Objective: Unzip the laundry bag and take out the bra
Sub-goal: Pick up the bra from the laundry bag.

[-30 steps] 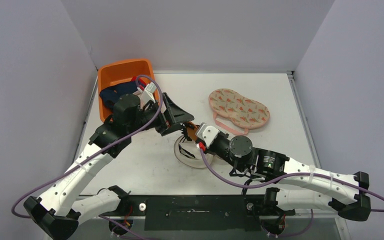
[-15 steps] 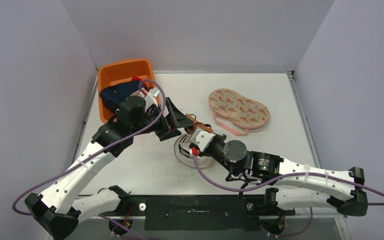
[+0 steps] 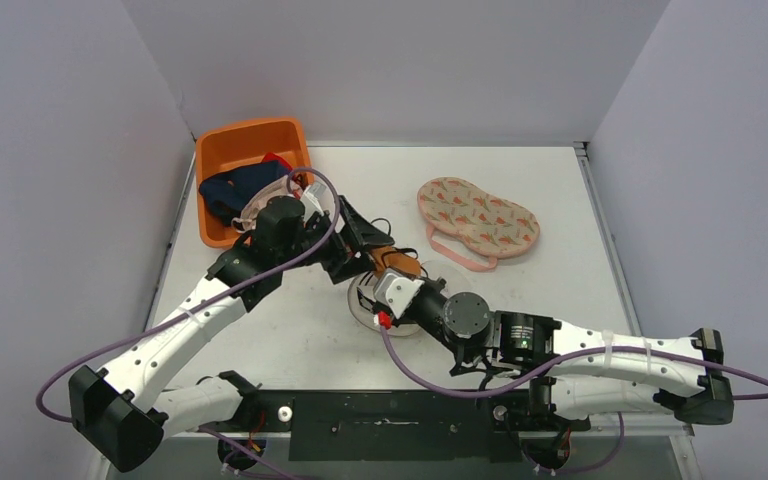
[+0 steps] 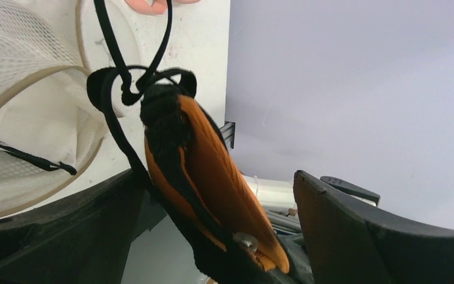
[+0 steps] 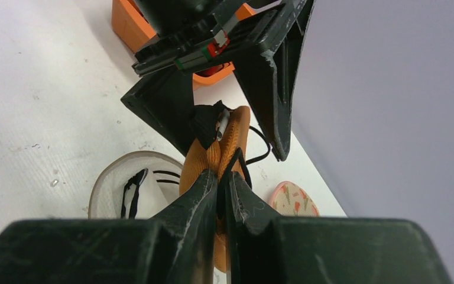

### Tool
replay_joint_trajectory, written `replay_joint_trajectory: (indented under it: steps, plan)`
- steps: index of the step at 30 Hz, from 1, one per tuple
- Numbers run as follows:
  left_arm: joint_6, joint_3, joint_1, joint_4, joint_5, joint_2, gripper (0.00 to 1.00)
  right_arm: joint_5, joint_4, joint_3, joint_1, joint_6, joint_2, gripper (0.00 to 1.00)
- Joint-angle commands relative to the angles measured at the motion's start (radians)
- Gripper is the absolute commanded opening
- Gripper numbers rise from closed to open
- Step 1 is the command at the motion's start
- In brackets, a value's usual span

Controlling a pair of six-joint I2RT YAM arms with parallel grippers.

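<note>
The bag (image 3: 368,312) lies on the table (image 3: 290,330), right under the two grippers. Its round mouth looks open, so the unzip step looks done. The bra is already out of the bag.

The bra is orange with black edges. It hangs in the air just above the bag. The right gripper (image 5: 221,174) has its jaws almost together, and they pinch the orange cloth. The left gripper (image 3: 368,243) has its jaws wide apart. The bra sits in the gap between them and leans on one finger, but it is not squeezed. So only the right one holds it.

Black straps (image 4: 109,47) loop off the top of the bra and run past the rim of the bag. One more thin black strap lies inside the mesh. I cannot tell if it is part of the bra.

I think the bra is free or nearly free. It looks like it is being passed from one gripper to the other. Next, the left jaws need to close on the bra before the right jaws let go. Then the bra can go away from the bag, once it is clear that every strap is out.
</note>
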Motion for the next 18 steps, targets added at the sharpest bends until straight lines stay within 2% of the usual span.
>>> replay_joint_trajectory:
  steps: [1, 2, 14, 18]
  plan:
    - [-0.050, -0.020, 0.027, 0.125, -0.008, 0.000, 0.97, 0.027, 0.050, -0.022, 0.026, -0.003, -0.015, 0.05]
    - [-0.055, -0.025, 0.029, 0.137, -0.007, 0.001, 0.99, 0.029, 0.048, -0.025, 0.030, -0.002, -0.017, 0.05]
    - [-0.102, -0.061, 0.026, 0.298, 0.049, 0.034, 0.37, 0.046, 0.037, -0.042, 0.054, -0.005, -0.013, 0.05]
    - [-0.104, -0.075, 0.025, 0.329, 0.066, 0.041, 0.34, 0.047, 0.030, -0.042, 0.058, -0.004, -0.007, 0.05]
